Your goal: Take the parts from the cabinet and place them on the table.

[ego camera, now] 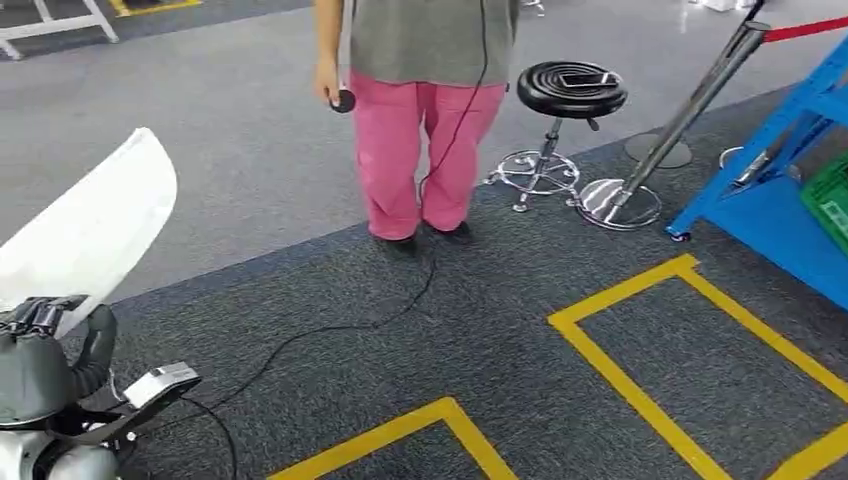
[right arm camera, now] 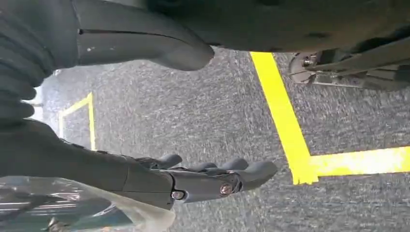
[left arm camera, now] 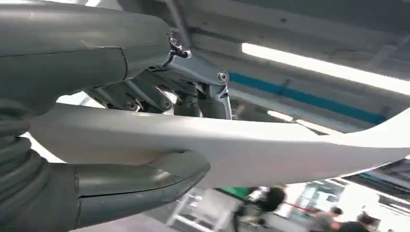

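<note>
Head view: high on robot body, facing forward and down over grey carpet (ego camera: pixel 330 290) with yellow tape lines (ego camera: pixel 640 390). Left wrist view: very close behind left hand (left arm camera: pixel 145 140), angled up toward ceiling lights (left arm camera: pixel 324 67). Right wrist view: close behind right hand (right arm camera: pixel 193 179), facing down. Head and right wrist views share carpet and tape.

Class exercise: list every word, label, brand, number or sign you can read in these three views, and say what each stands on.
None can be read.
The large white curved plastic part in the left hand bears no lettering.
The yellow floor tape forms plain lines only.
The black round stool carries a small flat item, too small to read.
</note>
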